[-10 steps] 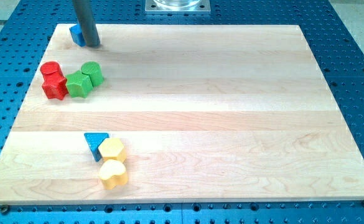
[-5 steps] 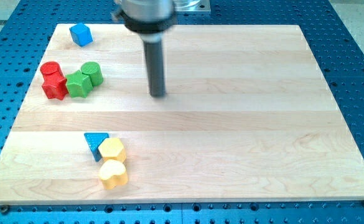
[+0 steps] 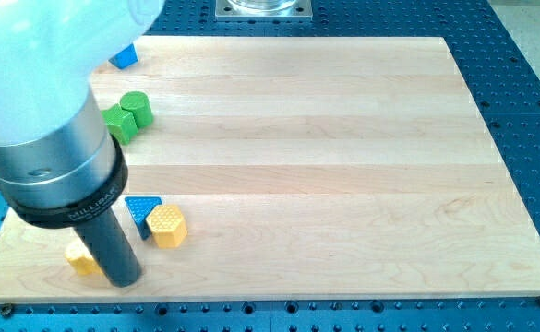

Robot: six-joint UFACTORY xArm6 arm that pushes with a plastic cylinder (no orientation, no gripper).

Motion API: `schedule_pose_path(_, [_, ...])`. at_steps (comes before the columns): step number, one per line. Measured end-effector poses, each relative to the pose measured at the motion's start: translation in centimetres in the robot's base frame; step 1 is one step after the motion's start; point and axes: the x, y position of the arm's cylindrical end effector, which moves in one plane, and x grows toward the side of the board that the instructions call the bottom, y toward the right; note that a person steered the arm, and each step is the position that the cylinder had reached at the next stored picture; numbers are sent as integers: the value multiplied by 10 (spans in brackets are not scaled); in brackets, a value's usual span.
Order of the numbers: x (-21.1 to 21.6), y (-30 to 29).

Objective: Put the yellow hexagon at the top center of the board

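Note:
The yellow hexagon [image 3: 166, 226] lies near the view's bottom left of the wooden board [image 3: 343, 166], touching the blue triangle [image 3: 141, 211] on its left. My tip [image 3: 124, 279] is down at the board's bottom edge, left of and below the hexagon and apart from it. A second yellow block [image 3: 83, 261] lies just left of the tip, partly hidden by the rod; its shape cannot be made out.
The green blocks [image 3: 126, 114] lie at the upper left, partly hidden by the arm. A blue block [image 3: 124, 57] peeks out near the top left corner. The red blocks are hidden behind the arm's large body [image 3: 39, 111].
The rod swept from the board's upper middle down to the bottom left. The second yellow block has moved left from below the hexagon. The arm now covers the red blocks.

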Motion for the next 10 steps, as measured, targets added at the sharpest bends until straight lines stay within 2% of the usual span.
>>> schedule_pose_path(1, [-25, 16])
schedule_pose_path(2, [-74, 32])
schedule_pose_path(3, [-109, 72])
schedule_pose_path(4, [-68, 15])
schedule_pose_path(5, [-52, 81])
schedule_pose_path(6, [-80, 120])
schedule_pose_path(8, [-168, 116])
schedule_pose_path(10, [-161, 66])
